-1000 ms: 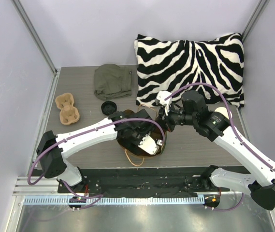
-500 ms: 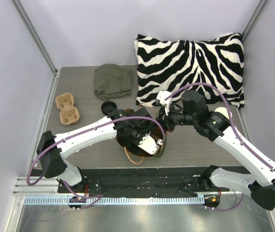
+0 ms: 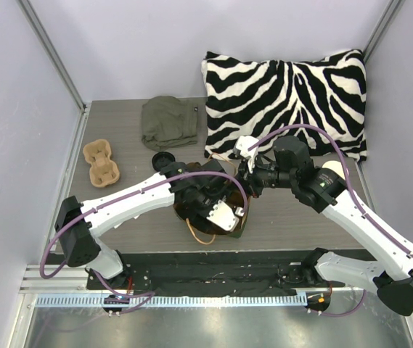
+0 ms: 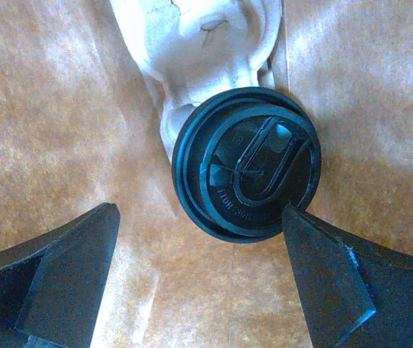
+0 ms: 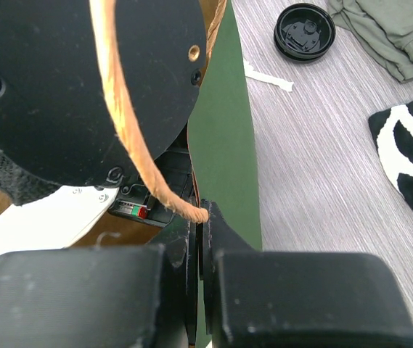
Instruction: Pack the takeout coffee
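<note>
1. Takeout coffee cup [image 4: 246, 174], only its round black plastic lid visible, sits inside the green paper bag [image 5: 221, 130] between the left gripper's [image 4: 199, 217] spread fingers
2. Right gripper [image 5: 197, 217] pinches the bag's tan twine handle [image 5: 130, 123]
3. On the way out, a finger could snag the lid and topple the cup

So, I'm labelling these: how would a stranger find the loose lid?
Left of the zebra pillow lies an olive cloth; the lid sits just in front of it. It is small, round and black, unlike the tan tray to its left.
</note>
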{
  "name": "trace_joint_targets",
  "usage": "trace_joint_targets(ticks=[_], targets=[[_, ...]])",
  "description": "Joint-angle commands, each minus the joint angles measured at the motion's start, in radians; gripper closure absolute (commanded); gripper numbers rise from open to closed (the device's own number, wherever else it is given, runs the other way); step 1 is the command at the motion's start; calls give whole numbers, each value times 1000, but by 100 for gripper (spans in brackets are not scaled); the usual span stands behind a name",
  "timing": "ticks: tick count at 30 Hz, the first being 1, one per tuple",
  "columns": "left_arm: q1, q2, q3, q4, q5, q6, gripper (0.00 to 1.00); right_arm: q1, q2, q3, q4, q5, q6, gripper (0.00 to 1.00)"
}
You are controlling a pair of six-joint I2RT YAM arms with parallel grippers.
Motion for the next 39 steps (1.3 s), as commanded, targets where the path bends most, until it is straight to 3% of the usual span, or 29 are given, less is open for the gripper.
trace_joint_targets(ticks=[1,18,32,39], targets=[[1,-62,87,92,60,16,0,5,10,-5,-59,32,-14,99],[-8,-119,61,86,78,76,0,-1,9,-13,-53,58,-17,99],[-24,-117,18,63,77,93,0,-108,43,38,-40,-95,85,99],[-24,-117,18,71,69,90,1,-114,63,41,-39,-89,60,99]])
